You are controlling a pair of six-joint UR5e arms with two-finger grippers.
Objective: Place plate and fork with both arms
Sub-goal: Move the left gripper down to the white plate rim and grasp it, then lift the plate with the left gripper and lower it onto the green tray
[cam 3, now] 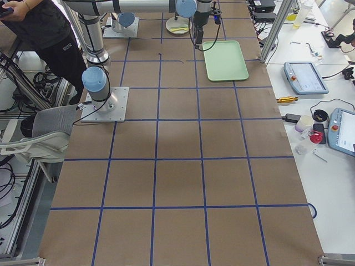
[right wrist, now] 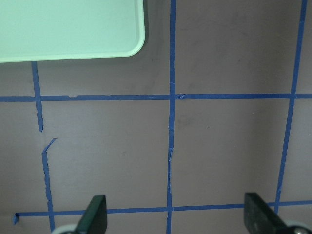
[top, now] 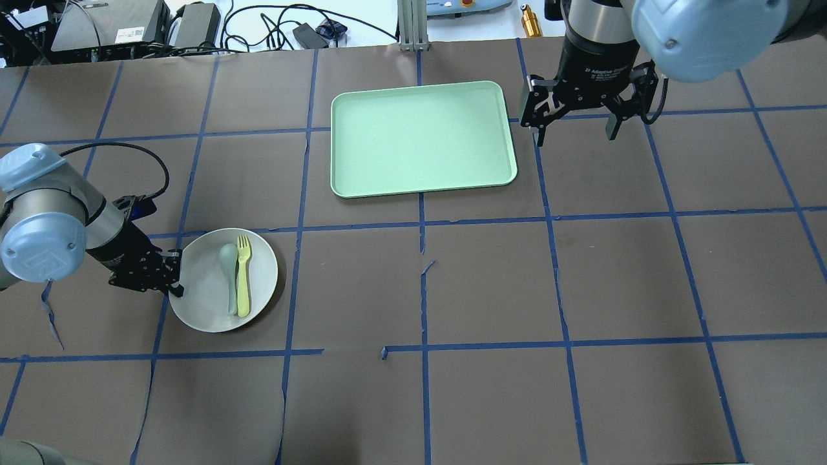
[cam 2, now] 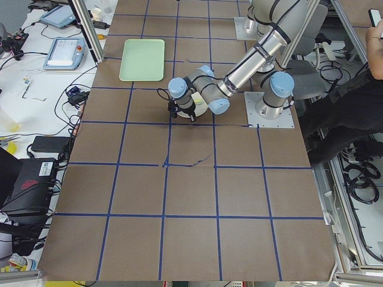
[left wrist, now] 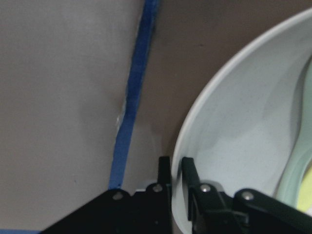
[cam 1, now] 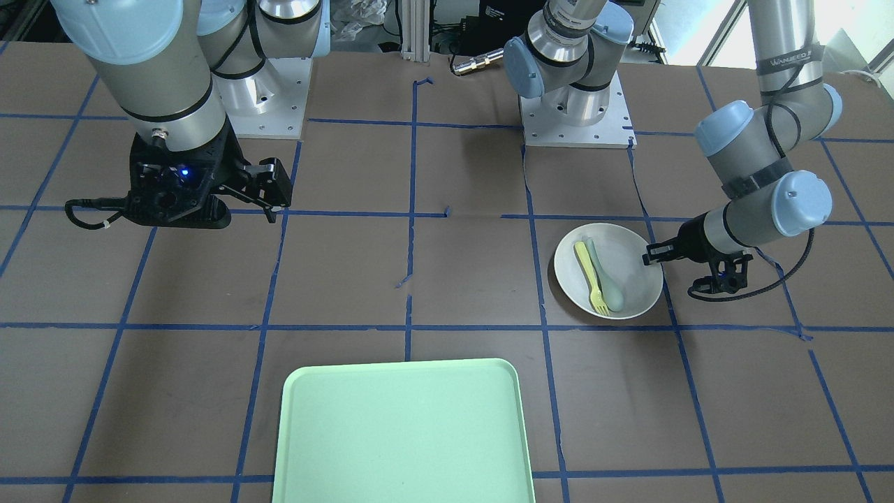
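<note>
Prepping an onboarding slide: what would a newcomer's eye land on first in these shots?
The big mint-green tray stands out most, on the far side of the table from the robot, near the middle. Next is the off-white plate on the robot's left, carrying a yellow fork and a grey-green spoon side by side, with the left pincer clamped on its rim. The right pincer hangs open beside the tray.

The overhead view looks forward and down over the counter [top: 581,290], with the tray [top: 423,139] at 12 o'clock. The front view faces back steeply, tray at 6 o'clock. Both end views stand far off. The wrist views sit close: the left on the plate [left wrist: 234,146] rim, the right catching the tray's corner.
</note>
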